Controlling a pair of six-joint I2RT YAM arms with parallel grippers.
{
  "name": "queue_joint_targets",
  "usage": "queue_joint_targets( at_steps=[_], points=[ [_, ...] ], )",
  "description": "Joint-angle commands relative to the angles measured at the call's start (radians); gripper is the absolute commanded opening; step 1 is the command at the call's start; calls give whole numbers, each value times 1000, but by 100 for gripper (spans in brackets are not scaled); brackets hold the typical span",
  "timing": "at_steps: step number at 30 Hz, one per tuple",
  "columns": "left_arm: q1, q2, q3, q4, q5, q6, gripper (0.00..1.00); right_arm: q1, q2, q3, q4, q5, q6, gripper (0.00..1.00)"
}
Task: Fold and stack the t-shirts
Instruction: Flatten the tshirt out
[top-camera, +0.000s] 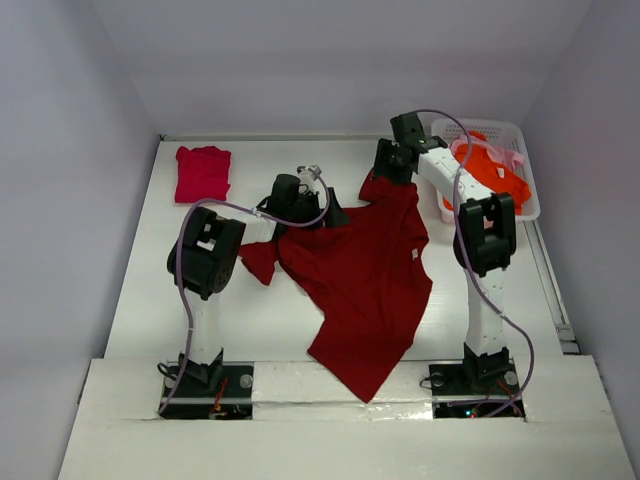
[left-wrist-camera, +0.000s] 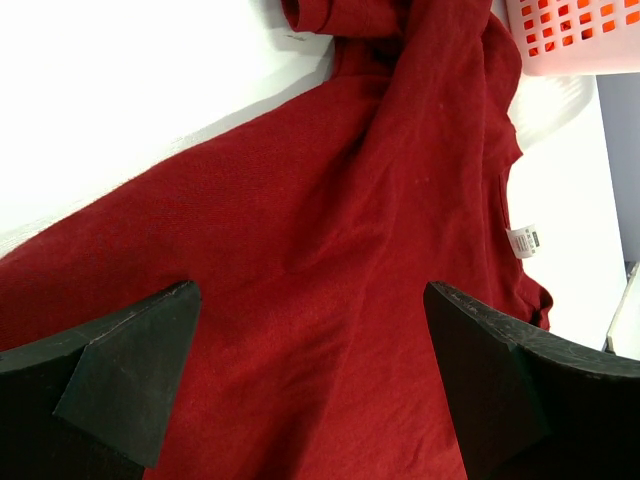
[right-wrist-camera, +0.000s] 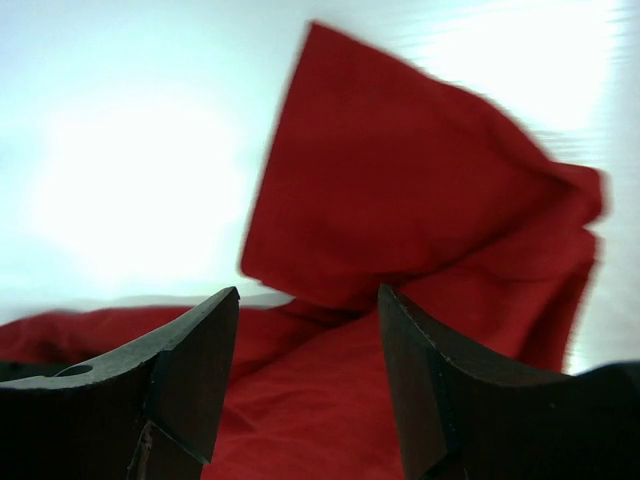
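**Big dark red tee spread out, both sets of fingers apart over it**

The dark red t-shirt (top-camera: 370, 280) is the main thing here. It lies rumpled and skewed on the white surface (top-camera: 140, 290), not flat. One sleeve pokes out on its left side, and its lower tip reaches the near edge between the two arm bases.

I'll place everything else off that shirt:
- The crimson-pink t-shirt (top-camera: 203, 172) sits folded, well away from its far left corner.
- The white basket (top-camera: 528, 205) is just beside its far right corner.
- The bright orange t-shirt (top-camera: 495, 172) is bundled inside the basket, with the pale pink t-shirt (top-camera: 462, 148) lying over it (only strips of that one show).

The left fingers (left-wrist-camera: 130, 370) are spread wide above the dark red shirt's left part, with nothing between them. The right fingers (right-wrist-camera: 190, 370) stand apart at its far corner. Red cloth shows in the gap, but I can't tell if they touch it.

Some things are hard to make out:
- The right wrist view is blurry, just a flap of red cloth rising behind the fingers against white glare.
- From the top, the arms cover the shirt's far edge.

The left wrist view shows a white neck label (left-wrist-camera: 523, 240) and orange behind the basket's lattice. Only the top view shows the folded crimson-pink shirt.
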Motion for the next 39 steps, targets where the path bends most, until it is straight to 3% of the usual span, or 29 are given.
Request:
queue_joint_targets(
  at_steps=[1, 12, 39],
  points=[
    [10, -42, -13, -34, -10, 13, 99, 27, 23, 56, 47, -64, -12, 63],
    [10, -44, -14, -31, -4, 10, 99, 37, 67, 84, 27, -67, -7, 63],
    [10, -45, -31, -22, 3, 10, 99, 37, 66, -46, 165, -229, 80, 62]
  ],
)
